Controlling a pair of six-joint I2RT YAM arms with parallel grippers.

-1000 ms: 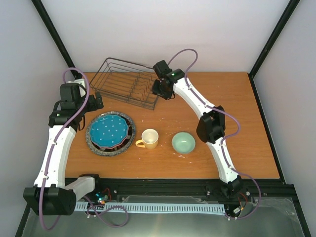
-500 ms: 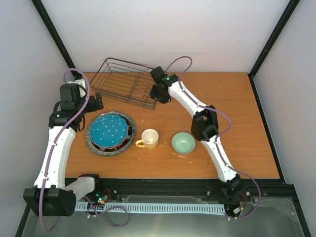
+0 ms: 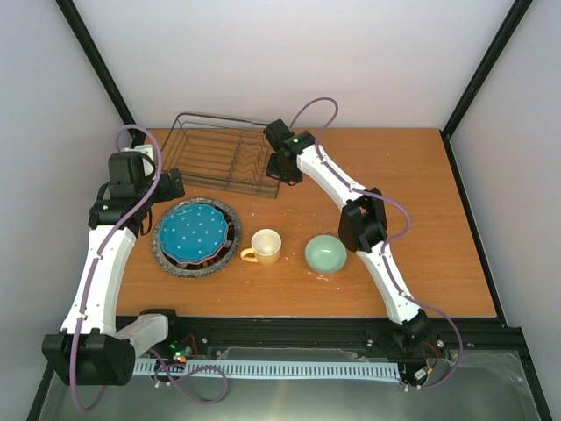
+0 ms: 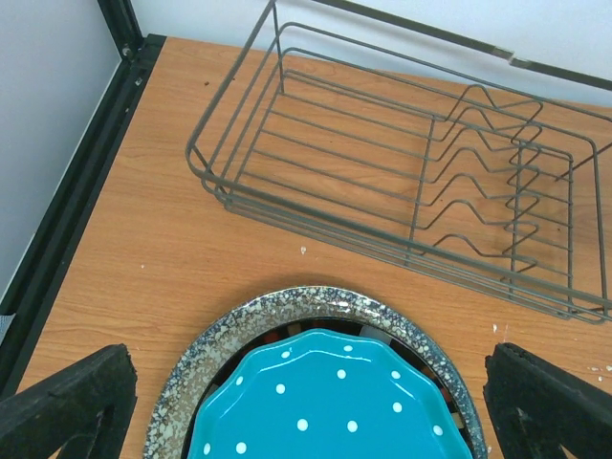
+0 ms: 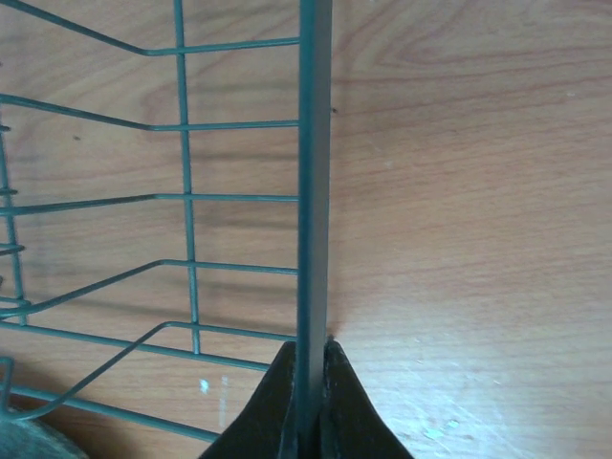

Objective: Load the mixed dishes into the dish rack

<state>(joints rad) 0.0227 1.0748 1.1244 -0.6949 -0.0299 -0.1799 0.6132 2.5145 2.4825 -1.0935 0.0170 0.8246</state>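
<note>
The dish rack (image 3: 219, 158) is a black wire basket at the back left of the table. My right gripper (image 3: 280, 168) is at its right end, and in the right wrist view it (image 5: 311, 382) is shut on the rack's thick rim wire (image 5: 313, 191). A teal white-dotted plate (image 3: 195, 231) tops a stack on the grey speckled plate (image 3: 165, 253), with a dark rim showing between them. To its right stand the yellow mug (image 3: 266, 246) and the pale green bowl (image 3: 325, 253). My left gripper (image 4: 306, 416) hangs open above the stack's far edge, its fingers (image 4: 67, 406) wide apart.
Black frame posts (image 3: 96, 61) rise at the back corners and a black rail (image 4: 86, 191) runs along the table's left edge. Both arm bases sit at the near edge (image 3: 289, 333). Bare wood lies right of the bowl.
My right gripper has closed on the rack's rim wire. The rack has swung from a slant to lie closer to square with the back edge, a little further left. The left arm has barely moved.
</note>
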